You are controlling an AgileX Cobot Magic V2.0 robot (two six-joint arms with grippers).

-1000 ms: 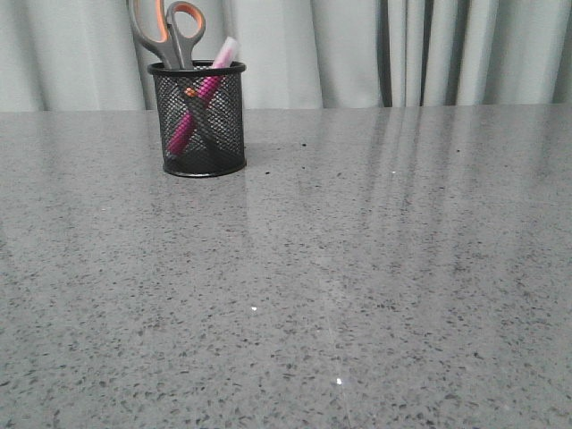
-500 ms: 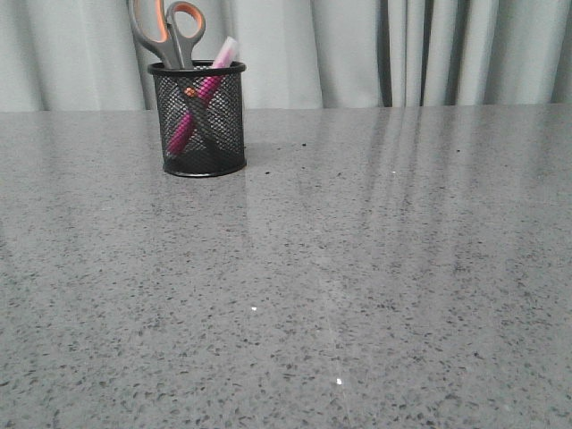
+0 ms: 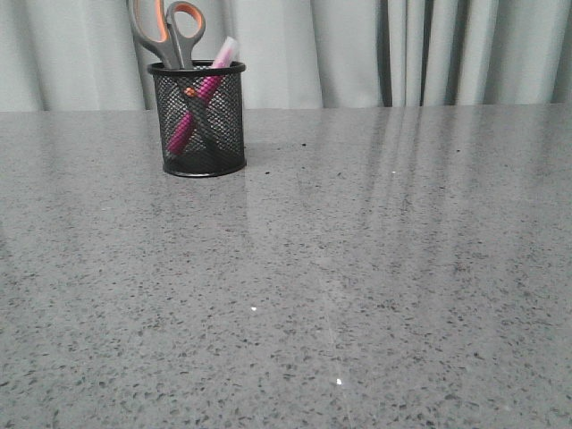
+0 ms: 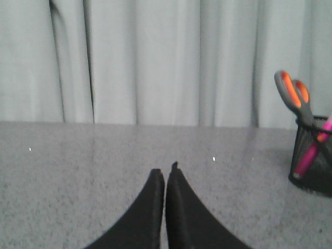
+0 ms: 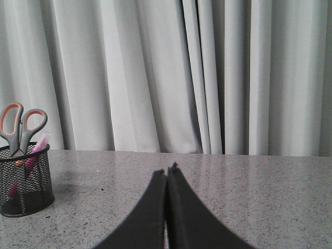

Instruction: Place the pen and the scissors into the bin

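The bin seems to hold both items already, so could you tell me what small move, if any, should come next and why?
Probably none beyond letting the left arm come to rest. The scissors stand handles-up in the bin, and the pen leans inside it, cap above the rim. The left hand and right hand are shut, hold nothing, and sit apart from the bin, so the task looks done.

Bin (image 3: 204,125): black wire mesh, solid black rim. Pen (image 3: 201,98): magenta-pink body, translucent whitish cap. Scissors (image 3: 168,36): grey handles, orange-lined finger loops, orange pivot dot, dark grey blades seen through the mesh. Table (image 3: 357,268): grey, speckled with fine dark and pale flecks, glossy with pale streaked reflections. Curtain (image 3: 375,54): plain pale grey-white, darker in the folds. Left gripper (image 4: 166,174) and right gripper (image 5: 167,174): plain black.
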